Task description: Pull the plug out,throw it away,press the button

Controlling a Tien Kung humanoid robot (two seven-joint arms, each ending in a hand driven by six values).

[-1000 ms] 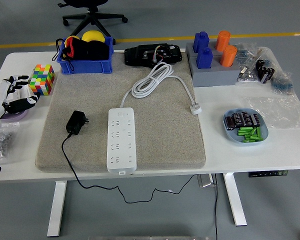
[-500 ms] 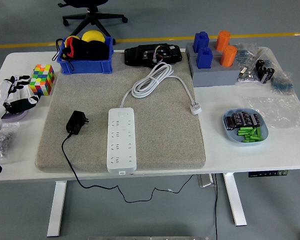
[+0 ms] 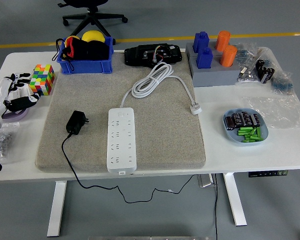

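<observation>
A white power strip (image 3: 122, 140) lies lengthwise on the grey mat (image 3: 160, 125), its white cord coiled behind it with its own plug (image 3: 195, 108) lying loose. A black plug adapter (image 3: 76, 122) lies on the mat left of the strip, out of the sockets, its black cable trailing over the table's near edge. My left hand (image 3: 16, 92) is at the far left edge over the table, fingers relaxed and holding nothing, well away from the adapter. The right hand does not show.
A coloured cube (image 3: 43, 79) stands beside my left hand. A blue bin (image 3: 86, 64) with yellow and black items sits at the back left. A black device (image 3: 152, 54) is at the back middle; blue and orange blocks (image 3: 213, 52) and a blue dish of batteries (image 3: 245, 126) are at right.
My left hand has drifted slightly up and toward the cube; nothing else has moved.
</observation>
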